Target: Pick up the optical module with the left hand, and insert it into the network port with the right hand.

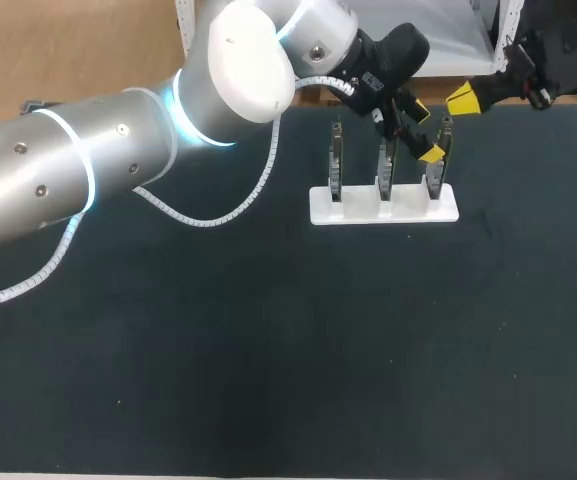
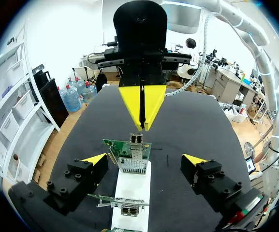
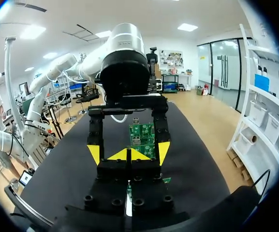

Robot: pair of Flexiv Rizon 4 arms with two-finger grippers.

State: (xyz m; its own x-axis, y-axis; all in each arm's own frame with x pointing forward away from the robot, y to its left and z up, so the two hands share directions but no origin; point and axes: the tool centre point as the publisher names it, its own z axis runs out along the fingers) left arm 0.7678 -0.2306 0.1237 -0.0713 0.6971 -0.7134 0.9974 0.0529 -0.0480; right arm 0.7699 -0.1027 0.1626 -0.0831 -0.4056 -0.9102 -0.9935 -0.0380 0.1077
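Three upright green network cards stand in a white rack [image 1: 383, 205] at the back of the table. My left gripper [image 1: 425, 130] is open around the rightmost card [image 1: 438, 160]. In the left wrist view that card [image 2: 132, 155] stands between the fingers of my left gripper [image 2: 144, 159], touching neither, with a metal port cage [image 2: 136, 139] on its top edge. I cannot tell whether an optical module sits in it. My right gripper [image 2: 141, 108] hangs just past the card, yellow tips pressed together on nothing visible. The right wrist view shows my right gripper [image 3: 129, 154] shut, facing the card [image 3: 143, 137].
The rack [image 2: 132, 186] holds a second card [image 2: 122, 203] nearer the left wrist. The dark table mat [image 1: 268, 350] spreads in front of the rack. The left arm's silver links and white cable cross the table's back left.
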